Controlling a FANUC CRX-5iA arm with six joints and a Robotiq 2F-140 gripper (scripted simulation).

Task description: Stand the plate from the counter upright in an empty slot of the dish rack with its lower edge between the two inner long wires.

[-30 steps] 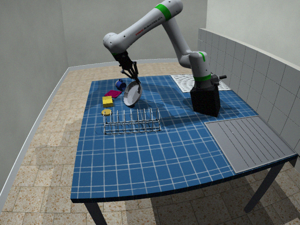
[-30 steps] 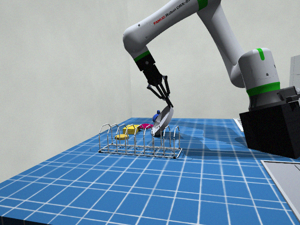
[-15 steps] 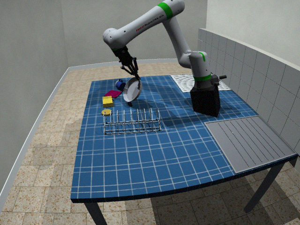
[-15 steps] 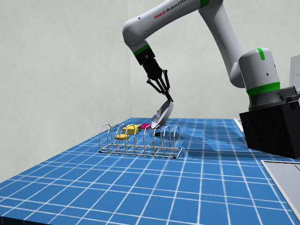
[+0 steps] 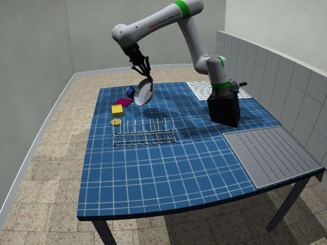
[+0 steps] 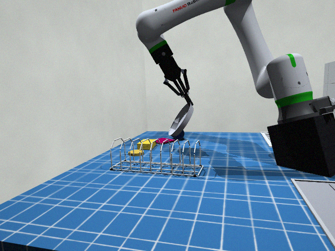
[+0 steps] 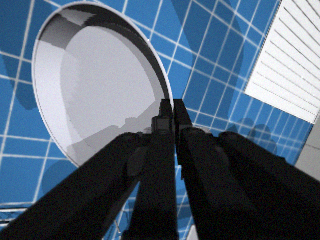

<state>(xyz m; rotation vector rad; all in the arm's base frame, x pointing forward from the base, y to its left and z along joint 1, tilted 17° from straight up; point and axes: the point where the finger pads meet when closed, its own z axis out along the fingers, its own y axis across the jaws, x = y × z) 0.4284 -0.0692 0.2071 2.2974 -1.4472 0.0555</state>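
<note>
The light grey plate (image 5: 143,92) (image 6: 184,120) (image 7: 110,75) hangs in the air, well above the counter, behind the rack. It is steeply tilted, with its hollow side toward the left in the exterior view. My gripper (image 5: 151,79) (image 6: 190,104) (image 7: 171,112) is shut on its upper rim; one fingertip lies inside the plate, the other outside. The wire dish rack (image 5: 114,145) (image 6: 194,175) stands level on the blue checked counter with no plate in its slots. The plate's lower edge is higher than the rack's hoops in the exterior view.
A yellow sponge (image 5: 117,111) (image 6: 146,145), a round yellow disc (image 5: 116,122) (image 6: 135,152), a magenta cloth (image 5: 122,101) (image 6: 164,140) and a blue mug (image 5: 130,91) (image 6: 179,135) lie behind the rack. A grey ridged board (image 5: 263,158) is at the right; a white slatted mat (image 5: 200,91) (image 7: 285,65) is behind the arm's base.
</note>
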